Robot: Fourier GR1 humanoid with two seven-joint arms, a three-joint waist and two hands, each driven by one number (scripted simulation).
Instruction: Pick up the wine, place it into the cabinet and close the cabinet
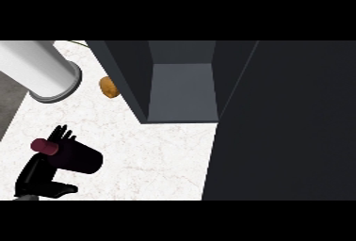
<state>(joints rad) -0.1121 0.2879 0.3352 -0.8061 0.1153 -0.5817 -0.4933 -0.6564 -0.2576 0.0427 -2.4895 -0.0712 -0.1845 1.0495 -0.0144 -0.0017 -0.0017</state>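
Not yet holding the wine [73, 155], the left hand [43, 172] sits low at the left side of the view. Its fingers are spread open behind the dark bottle, and the red cap end points left. The bottle stands on the white worktop [153, 155]. The right hand does not show at all.

The cabinet [182, 89] is up and to the right of the bottle, well apart from it. Its door [285, 122] is swung open and fills the right side like a big dark wall. Inside is a grey shelf with nothing that I can see on it.

To do this step well, the hand should grip the bottle and carry it up and right, into the open gap. It should turn the bottle so it goes in straight and does not bump the cabinet's left wall or the front edge of the shelf.

Between the hand and the cabinet the worktop looks bare, so there is room to move. A small brown thing [109, 87] lies just beside the cabinet's left wall. A big white roll [42, 70] sits at the top left, near the worktop edge. The hand should stay away from both.
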